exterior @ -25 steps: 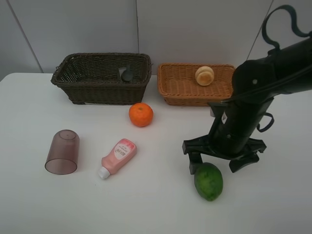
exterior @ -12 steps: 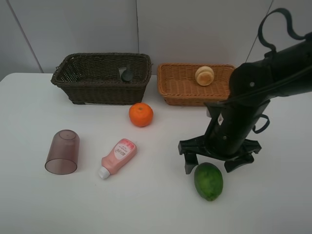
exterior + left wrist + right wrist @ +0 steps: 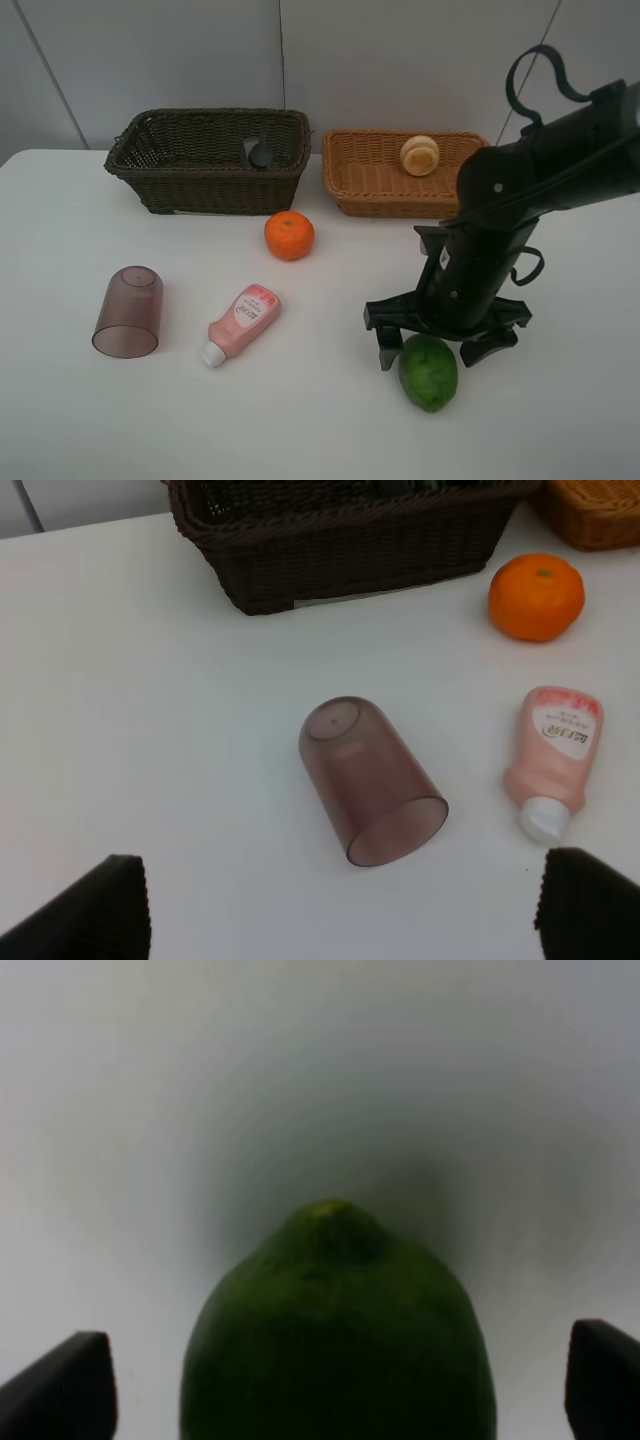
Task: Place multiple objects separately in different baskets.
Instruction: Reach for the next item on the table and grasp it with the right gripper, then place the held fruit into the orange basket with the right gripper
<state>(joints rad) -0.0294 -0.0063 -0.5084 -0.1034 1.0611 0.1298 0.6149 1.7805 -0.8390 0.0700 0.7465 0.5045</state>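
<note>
White table (image 3: 330, 440), grey wall panels behind, and two wicker baskets at the far edge: you are about a third of the way through the sort. The dark brown basket (image 3: 205, 160) holds the dark green bottle (image 3: 260, 152), of which little beyond its black cap shows, and the light orange-brown basket (image 3: 400, 172) holds the pale peach (image 3: 419, 155) near its back wall. Four items lie on the table. The orange (image 3: 289, 235) sits just in front of the gap between the baskets. The pink bottle (image 3: 243, 322) lies on its side with its white cap toward you. The mauve cup (image 3: 128, 310) lies tipped over beside it. The green fruit (image 3: 428, 372) rests near the front edge. Your right gripper (image 3: 434, 352) hangs low over that fruit with jaws spread wide on either side and nothing clamped; the right wrist view shows the fruit centred between them. Your left gripper (image 3: 340, 910) is likewise spread and empty, looking down at the cup. The fruit looks like the piece in hand, probably bound for the light basket alongside the peach; the other three wait.
</note>
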